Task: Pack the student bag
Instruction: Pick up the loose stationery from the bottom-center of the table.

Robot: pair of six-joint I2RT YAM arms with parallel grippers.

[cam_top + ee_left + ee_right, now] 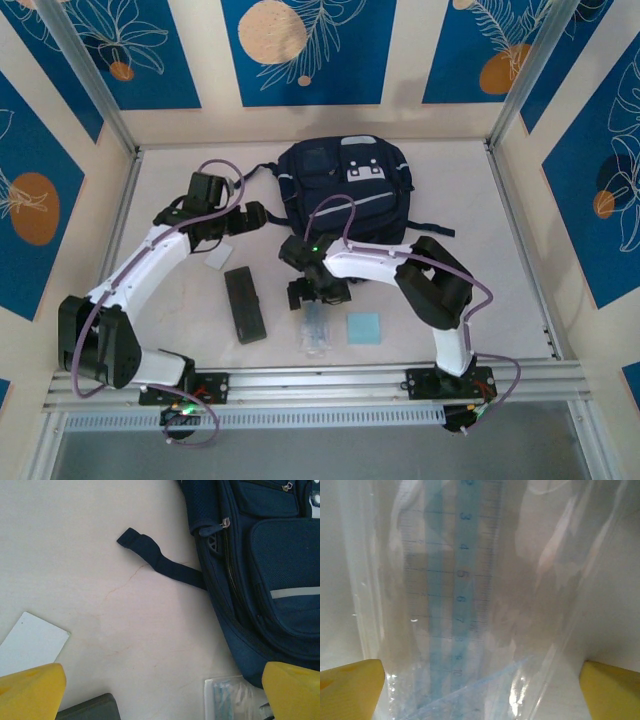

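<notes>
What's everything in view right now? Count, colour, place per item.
dark navy fabric backpack with grey stripe: 1, navy, far centre of table
black rectangular case: 1, black, near, left of centre
white flat card: 1, white, just left of case's far end
clear plastic pouch holding a blue ruler: 1, clear and blue, near centre
light blue square pad: 1, light blue, right of pouch
left hand: 1, yellow fingers, open, left of backpack
right hand: 1, yellow fingers, open, over pouch

Scale numerals 3 to 10 are printed along a blue transparent ruler (472, 570), which is enclosed in a clear plastic sleeve (540, 580).
</notes>
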